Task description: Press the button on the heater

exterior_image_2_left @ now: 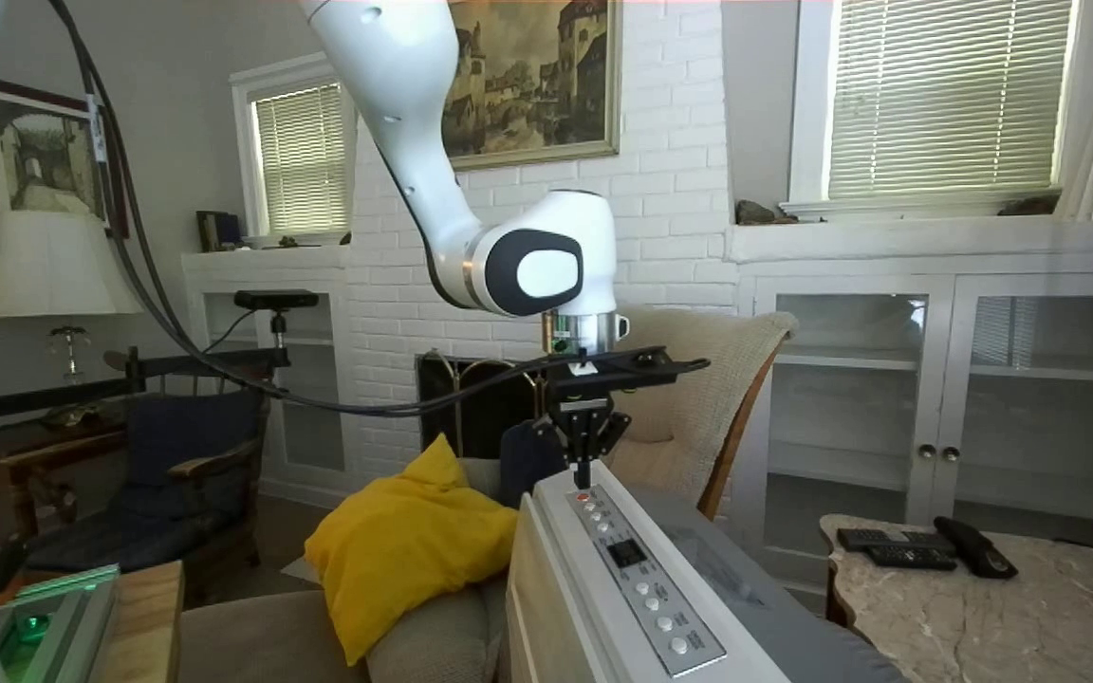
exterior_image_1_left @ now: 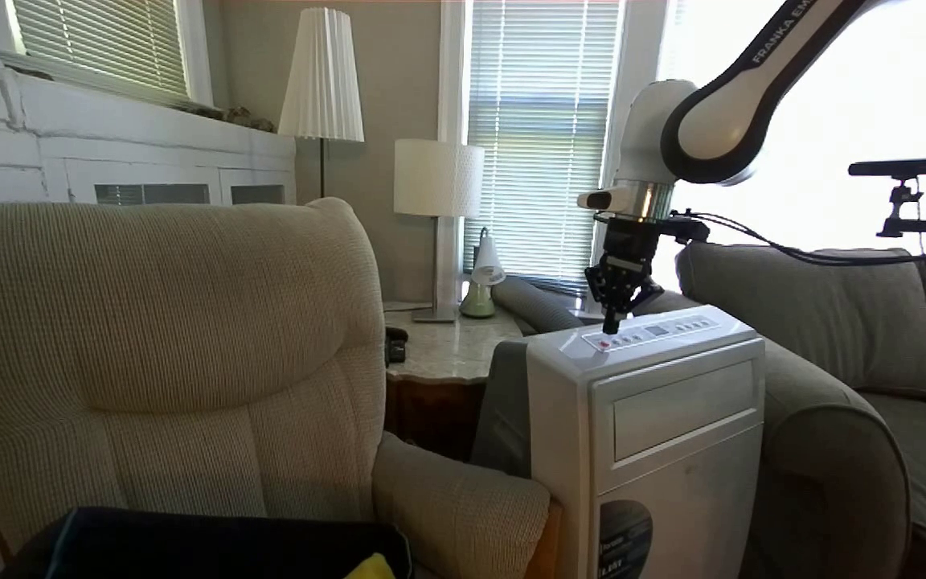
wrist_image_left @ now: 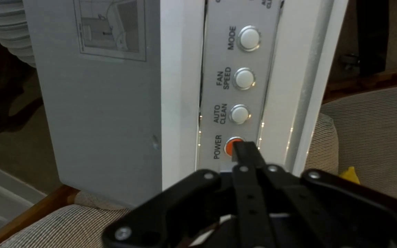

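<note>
The pincer, closed with nothing between its tips, meets or nearly meets the orange power button; an off-centre push could skid off it or rock the heater, standing between armchair and sofa. The heater's end edge is near; free room lies upward.

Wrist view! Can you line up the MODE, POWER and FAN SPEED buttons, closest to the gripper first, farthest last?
1. POWER button, orange, partly hidden behind the gripper.
2. FAN SPEED button, higher up the picture.
3. MODE button, higher again.
</note>
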Tool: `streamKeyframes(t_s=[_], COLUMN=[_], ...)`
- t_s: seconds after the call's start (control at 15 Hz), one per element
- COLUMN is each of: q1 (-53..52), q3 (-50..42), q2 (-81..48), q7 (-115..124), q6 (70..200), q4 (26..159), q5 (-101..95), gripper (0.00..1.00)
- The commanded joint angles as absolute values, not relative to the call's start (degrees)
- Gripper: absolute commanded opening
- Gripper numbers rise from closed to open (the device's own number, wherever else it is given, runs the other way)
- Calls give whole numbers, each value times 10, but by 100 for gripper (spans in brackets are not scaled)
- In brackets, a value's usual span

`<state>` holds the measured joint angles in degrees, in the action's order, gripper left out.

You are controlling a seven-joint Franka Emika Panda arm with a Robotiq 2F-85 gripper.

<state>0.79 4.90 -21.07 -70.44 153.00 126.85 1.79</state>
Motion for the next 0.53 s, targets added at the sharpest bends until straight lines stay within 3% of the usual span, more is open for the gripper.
streamKeyframes(t_s=[0.0,0.47], q1=[8,7], q3=[51,49], q2=[-222,-231], q7=[-677,-659], q6=[1532,1539], q4=[1259,1257], q5=[-14,-42], gripper=[0,0])
